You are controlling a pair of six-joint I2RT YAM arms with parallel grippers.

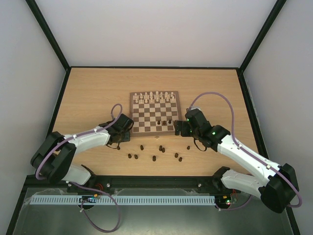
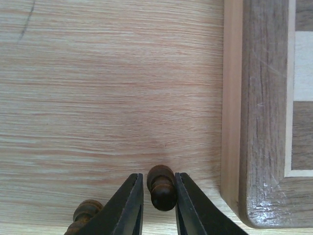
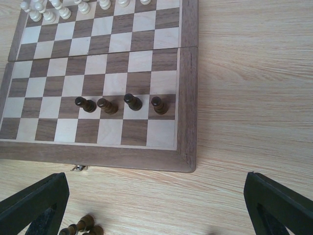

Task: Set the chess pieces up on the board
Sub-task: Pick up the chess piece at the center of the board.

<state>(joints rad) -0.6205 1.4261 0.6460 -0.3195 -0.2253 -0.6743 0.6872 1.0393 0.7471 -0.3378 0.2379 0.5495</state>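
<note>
Where the left hand [image 2: 159,177] reaches the surface [image 1: 98,93], it sits just left of the near left corner of the board [image 3: 188,88]. Its 2 fingers [image 2: 131,205] are pressed in on a dark piece [image 2: 161,188], 1 finger on each side, and the piece rests on the surface beside the board's border, not on a square. A second dark piece [image 2: 85,213] lies just left of the left finger, partly cut off by the picture's edge.

The right hand [image 3: 156,205] hangs over the surface just near of the board's near right corner. Its fingers are spread wide and nothing is between them.

On the board, 4 dark pieces [image 3: 132,101] stand side by side in the second row from the near edge, on the 4 rightmost squares. The cream pieces [image 1: 154,97] fill the 2 far rows. The loose dark pieces [image 1: 154,158] lie scattered on the surface between the board's near edge and the arm bases, several in pairs that touch or nearly touch.
</note>
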